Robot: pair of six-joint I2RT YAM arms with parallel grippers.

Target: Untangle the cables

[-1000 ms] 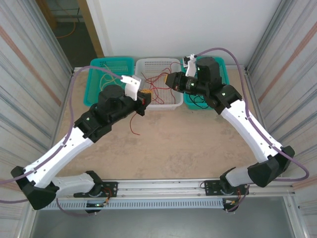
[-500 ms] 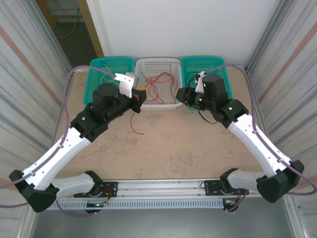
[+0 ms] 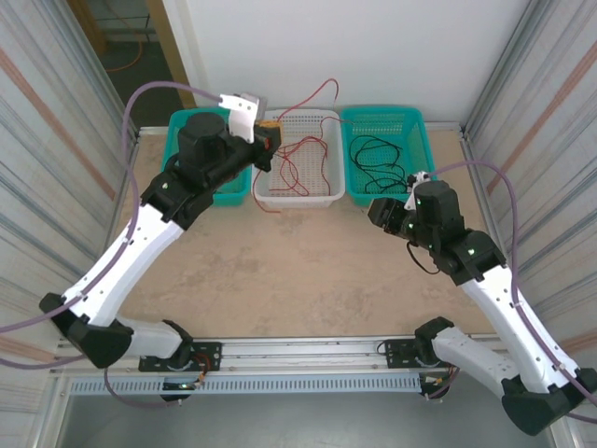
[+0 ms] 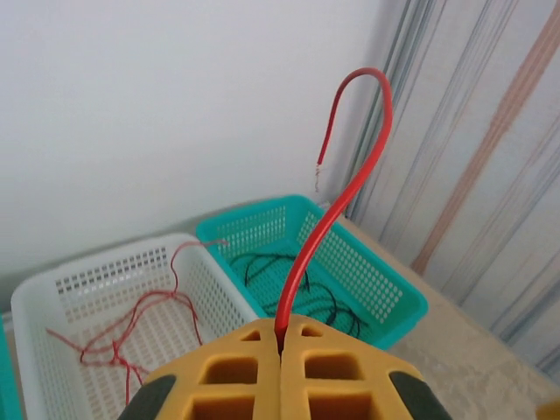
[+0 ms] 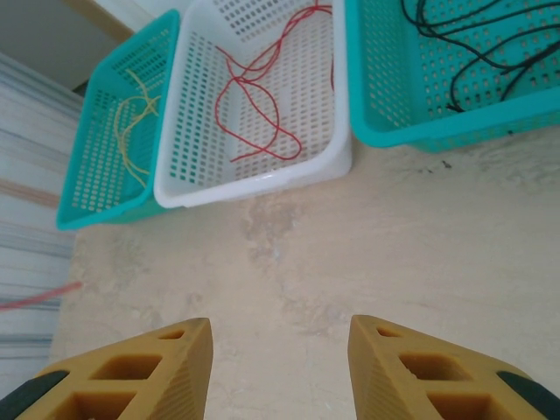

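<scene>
The left fingers [image 4: 262, 354] are pressing flat together on a single red cable [image 4: 337, 210]. It is rising from the seam between them, curving and hooking over, with its bare end hanging free in the air. From above, this arm is holding the strand over the 11 o'clock corner of the white basket [image 3: 298, 201], and the free length is running off toward 2 o'clock. Holding it high is probably meant to draw the one strand clear of the other red cables [image 3: 297, 163], which are lying looped in that basket. Whether the held strand is crossing any of them lower down cannot be told. The sorting appears to be going by colour. The yellow cables [image 5: 131, 131] are lying in the left teal basket [image 5: 92, 184] at 11 o'clock on the bench [image 5: 420, 245], and the black cables [image 3: 378, 159] are lying in the right teal basket [image 3: 424, 154] at 1 o'clock. The right fingers [image 5: 197, 346] are standing apart with nothing between them. They are hovering over bare bench at about 4 o'clock from the white basket, apparently free for the next strand.
</scene>
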